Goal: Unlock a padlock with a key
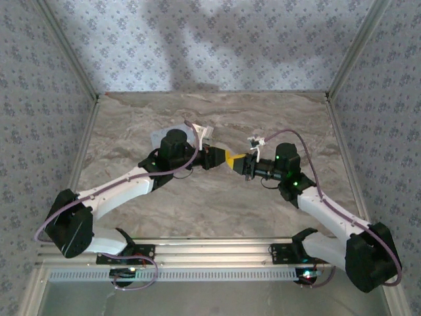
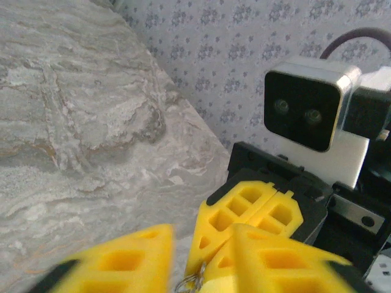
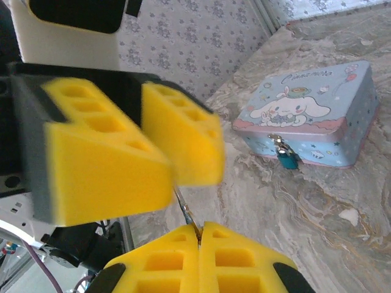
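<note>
Above the middle of the table my two grippers meet tip to tip, the left gripper (image 1: 225,158) against the right gripper (image 1: 238,162). My right gripper (image 3: 198,231) is shut on the thin key (image 3: 186,210), whose shaft sticks out towards the blurred yellow fingers (image 3: 104,159) of the left one. In the left wrist view my left gripper (image 2: 195,247) stands open around the right one's shut fingers (image 2: 244,210), and a small key ring (image 2: 192,282) hangs at their tip. The tiny teal padlock (image 3: 287,160) hangs on the clasp of the light-blue tin (image 3: 311,116).
The tin (image 1: 158,137) lies on the marble table (image 1: 210,210) behind the left arm's wrist, partly hidden by it. Patterned walls close in the back and both sides. An aluminium rail (image 1: 210,253) runs along the near edge between the arm bases.
</note>
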